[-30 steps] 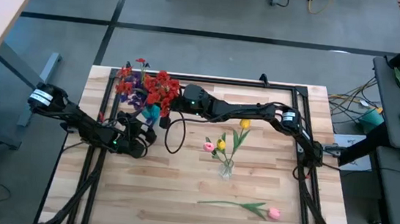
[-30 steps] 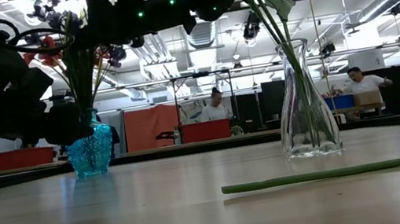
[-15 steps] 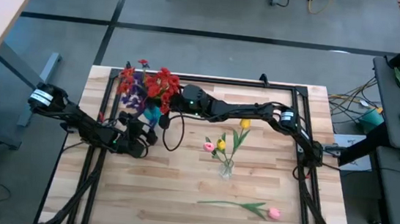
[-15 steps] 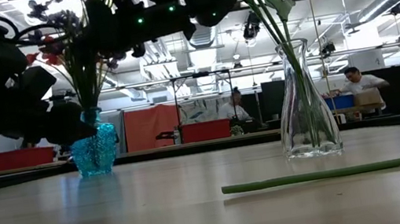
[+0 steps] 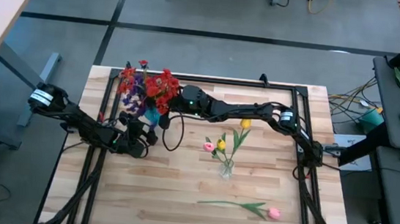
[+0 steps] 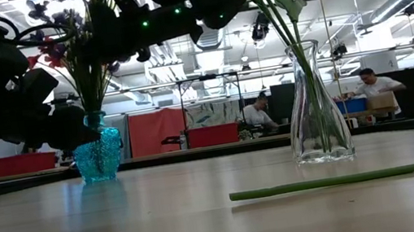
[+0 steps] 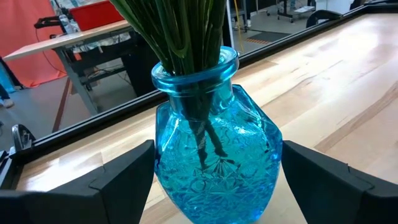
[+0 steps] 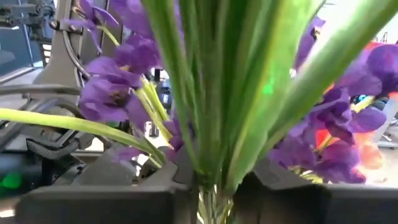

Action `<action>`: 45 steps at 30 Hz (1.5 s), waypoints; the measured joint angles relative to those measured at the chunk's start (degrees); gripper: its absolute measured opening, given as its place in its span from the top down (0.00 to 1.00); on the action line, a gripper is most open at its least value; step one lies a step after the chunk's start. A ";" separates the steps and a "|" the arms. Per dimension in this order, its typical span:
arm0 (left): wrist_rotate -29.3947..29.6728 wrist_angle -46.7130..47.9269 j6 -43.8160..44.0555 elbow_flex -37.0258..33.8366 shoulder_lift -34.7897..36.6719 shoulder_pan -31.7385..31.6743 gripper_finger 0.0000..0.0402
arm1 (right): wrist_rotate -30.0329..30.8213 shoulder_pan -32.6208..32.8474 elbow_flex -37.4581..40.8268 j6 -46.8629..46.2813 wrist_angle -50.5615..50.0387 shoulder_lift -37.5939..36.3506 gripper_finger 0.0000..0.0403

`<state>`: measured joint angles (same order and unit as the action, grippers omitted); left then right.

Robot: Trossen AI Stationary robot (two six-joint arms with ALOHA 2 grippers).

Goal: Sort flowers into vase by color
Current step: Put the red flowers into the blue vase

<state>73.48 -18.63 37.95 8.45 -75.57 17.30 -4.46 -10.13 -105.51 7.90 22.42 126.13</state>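
Clamped on the purple stems stood my right gripper; my left gripper held one blue vase. I counted two vases, one pink tulip lying loose, and one clear vase.

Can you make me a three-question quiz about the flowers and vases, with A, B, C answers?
1. Where is the pink tulip with no vase?
A. flat on the table
B. in the blue vase
C. on the floor

2. What colour is the vase between the left gripper's jaws?
A. clear
B. blue
C. red

3. What is the right gripper doing?
A. resting by the clear vase
B. pointing up
C. pinching stems above the blue vase

Answers:
A, the pink tulip lies on the table.
B, the blue vase is held between the left gripper jaws.
C, the right gripper is shut on the purple flowers' stems.
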 joint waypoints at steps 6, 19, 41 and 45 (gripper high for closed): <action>0.12 0.02 0.01 0.00 0.00 -0.02 0.21 | 2.11 0.00 -0.02 0.17 -3.69 -0.07 0.73; 0.32 0.20 0.02 0.00 0.00 -0.04 0.21 | 2.59 0.13 -0.07 1.56 -6.26 -2.32 0.71; -1.27 -0.23 -0.27 0.02 0.02 -0.04 0.21 | 2.99 0.13 -0.07 0.77 -7.15 -2.43 0.97; -1.61 -0.38 -0.40 0.04 0.02 -0.04 0.21 | 2.99 0.13 0.57 1.01 -8.13 -2.36 0.97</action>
<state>71.88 -19.01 37.55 8.49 -75.55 17.26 -1.48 -10.00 -104.94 8.91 14.29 123.76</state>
